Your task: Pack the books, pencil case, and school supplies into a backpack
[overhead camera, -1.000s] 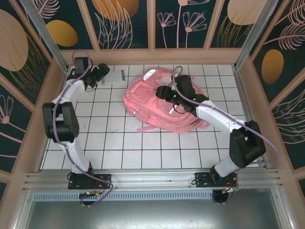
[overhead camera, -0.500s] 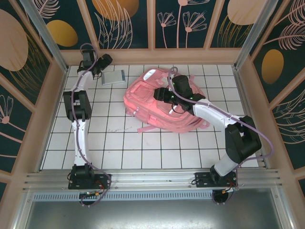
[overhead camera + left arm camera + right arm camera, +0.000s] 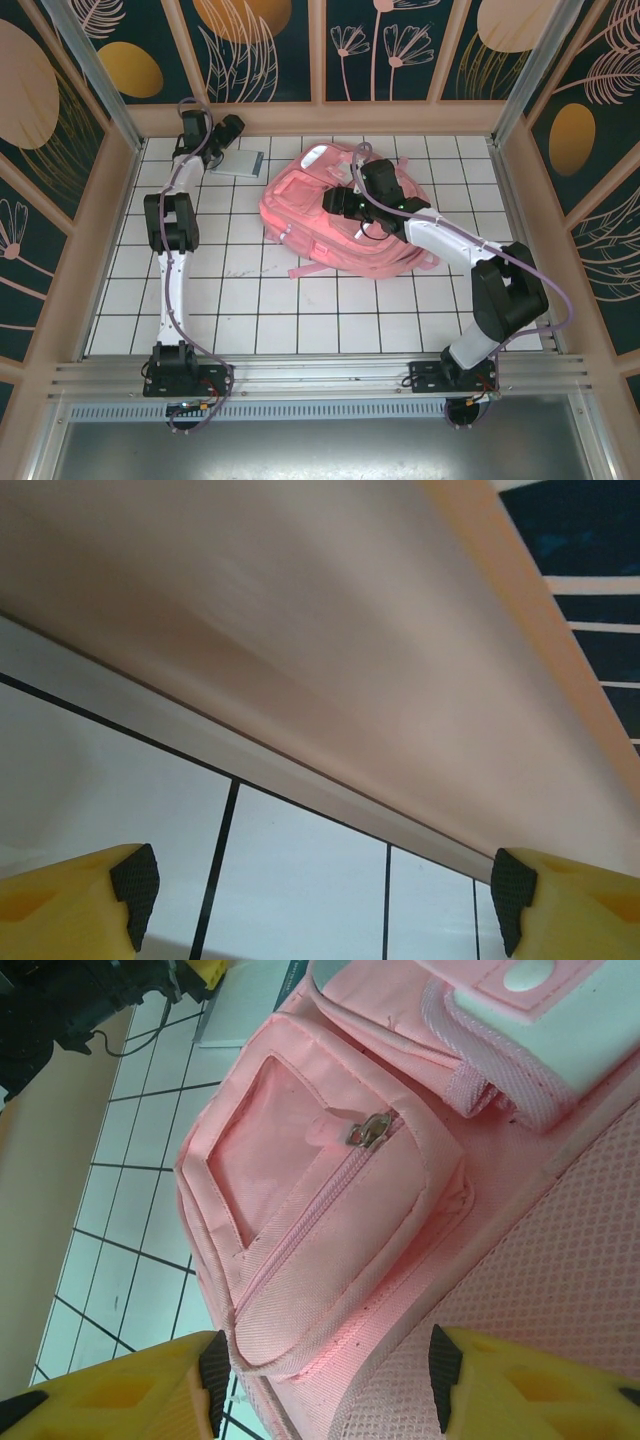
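Note:
The pink backpack (image 3: 330, 215) lies flat in the middle of the tiled table, its zipped front pocket (image 3: 330, 1230) large in the right wrist view. My right gripper (image 3: 338, 200) hovers over the pack's middle, open, its yellow fingers (image 3: 150, 1385) standing either side of the pocket's corner without gripping it. A small grey book (image 3: 240, 163) lies at the back left. My left gripper (image 3: 228, 130) is just beyond it by the back wall, open, with only tiles between its pads (image 3: 135, 880). The pencil case and small supplies are out of view.
The peach back wall (image 3: 330, 650) stands very close in front of the left gripper. A peach side wall (image 3: 95, 230) bounds the left. White tiles (image 3: 300, 310) stretch from the backpack to the arm bases.
The left arm has stretched out toward the back wall, carrying its gripper from beside the grey book to just behind it. The right gripper shifted slightly left over the backpack.

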`<state>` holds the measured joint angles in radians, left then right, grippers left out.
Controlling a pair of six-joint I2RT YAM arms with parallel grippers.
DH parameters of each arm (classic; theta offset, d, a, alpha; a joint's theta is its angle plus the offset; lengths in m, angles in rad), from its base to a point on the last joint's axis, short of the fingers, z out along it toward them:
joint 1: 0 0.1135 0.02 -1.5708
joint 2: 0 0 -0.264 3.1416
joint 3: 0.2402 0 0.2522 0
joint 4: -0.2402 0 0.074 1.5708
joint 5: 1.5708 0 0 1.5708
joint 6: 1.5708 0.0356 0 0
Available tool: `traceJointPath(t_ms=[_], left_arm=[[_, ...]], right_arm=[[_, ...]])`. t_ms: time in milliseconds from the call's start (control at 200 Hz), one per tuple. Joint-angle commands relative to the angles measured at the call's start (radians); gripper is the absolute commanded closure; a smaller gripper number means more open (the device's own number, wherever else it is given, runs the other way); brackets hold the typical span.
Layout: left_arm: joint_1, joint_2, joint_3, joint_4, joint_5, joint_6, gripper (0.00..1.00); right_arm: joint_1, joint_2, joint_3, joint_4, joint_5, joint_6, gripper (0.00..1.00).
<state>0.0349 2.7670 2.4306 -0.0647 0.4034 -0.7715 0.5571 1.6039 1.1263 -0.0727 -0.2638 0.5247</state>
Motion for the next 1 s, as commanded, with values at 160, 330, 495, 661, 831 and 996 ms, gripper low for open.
traceJointPath(t_ms=[160,330,495,661,831,996], left_arm=[[-0.072,0.012,-0.004,-0.25,-0.04,0.148,0.1],[-0.11,-0.068,-0.113,-0.395,-0.115,0.295,0.08],[-0.13,-0.222,-0.36,-0.422,-0.22,0.371,0.07],[-0.156,-0.429,-0.698,-0.362,-0.325,0.399,0.07],[-0.181,-0.617,-1.022,-0.238,-0.269,0.33,0.06],[-0.186,-0.744,-1.189,-0.118,-0.203,0.279,0.05]], right_arm=[[-0.004,-0.021,-0.017,-0.036,-0.015,-0.021,0.43],[-0.005,-0.083,-0.074,-0.021,-0.017,-0.02,0.43],[-0.005,-0.149,-0.135,0.012,-0.031,-0.003,0.43],[-0.005,-0.191,-0.196,0.065,-0.065,0.022,0.43],[-0.005,-0.178,-0.215,0.113,-0.108,0.044,0.43],[0.011,-0.16,-0.214,0.133,-0.12,0.047,0.43]])
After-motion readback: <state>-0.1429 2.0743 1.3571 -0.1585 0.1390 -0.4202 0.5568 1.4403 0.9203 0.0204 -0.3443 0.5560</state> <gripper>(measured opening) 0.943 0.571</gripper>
